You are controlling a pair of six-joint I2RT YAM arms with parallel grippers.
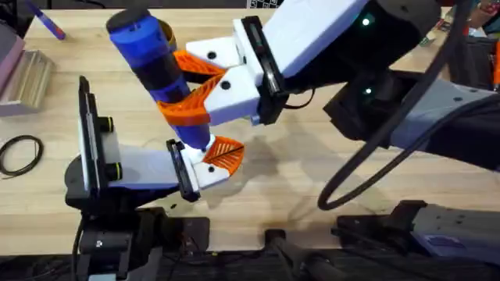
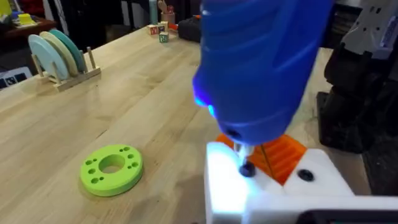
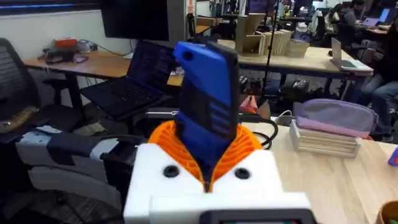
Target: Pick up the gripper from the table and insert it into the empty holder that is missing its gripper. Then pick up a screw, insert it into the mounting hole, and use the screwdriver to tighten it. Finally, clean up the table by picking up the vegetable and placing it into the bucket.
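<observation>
Right gripper [image 1: 205, 82] clamped blue screwdriver [image 1: 154, 65], tilted, tip down at holder [image 1: 201, 168] with orange gripper [image 1: 225, 154]; wooden table [image 1: 297, 164] beneath.

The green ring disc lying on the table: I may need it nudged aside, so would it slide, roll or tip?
The green disc lies flat on the wooden table, so it would probably slide, not roll. It looks like rigid plastic, likely light. Its low, wide shape makes tipping unlikely.

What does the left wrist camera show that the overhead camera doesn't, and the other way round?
The left wrist view alone shows a lime-green ring-shaped disc and a wooden rack of pastel plates. The overhead view alone shows a coiled black cable. Both show the blue pen-shaped electric screwdriver, its tip down at the white plastic mount.
</observation>
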